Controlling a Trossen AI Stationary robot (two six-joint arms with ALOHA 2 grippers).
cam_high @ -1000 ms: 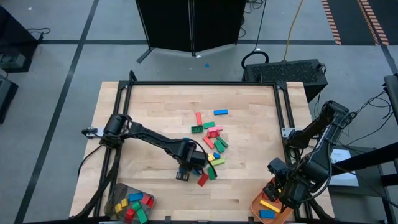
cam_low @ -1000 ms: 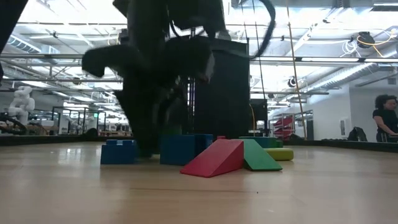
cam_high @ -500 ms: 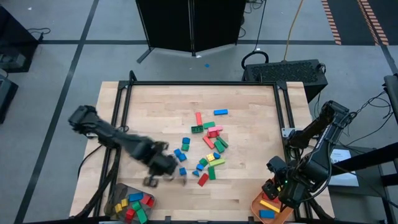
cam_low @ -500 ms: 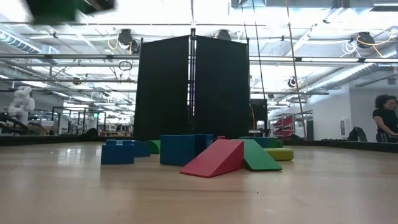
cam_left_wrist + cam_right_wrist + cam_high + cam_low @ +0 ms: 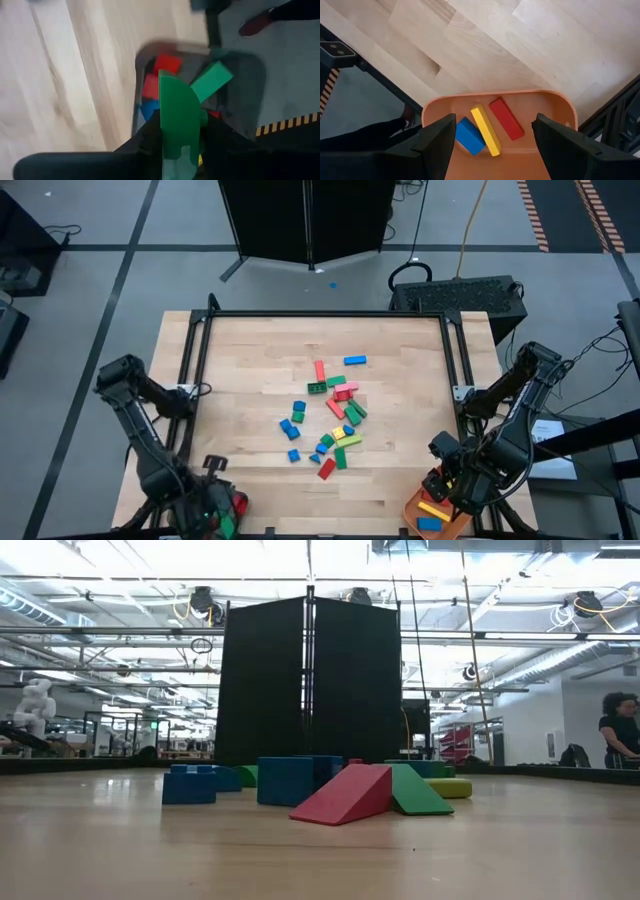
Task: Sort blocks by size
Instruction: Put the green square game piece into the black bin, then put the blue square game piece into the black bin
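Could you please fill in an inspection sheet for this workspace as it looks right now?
Surface: wooden table, framed by dark rails.
Job's things: loose blocks scattered mid-table; three long ones in the orange tray; several in the grey container.
Clutter: nothing seen.
End effectors: left end effector shut on a green block above the grey container; right end effector open over the orange tray.
Cables: yellow cable on the floor behind the table.
Surroundings: black partition; a person far off.
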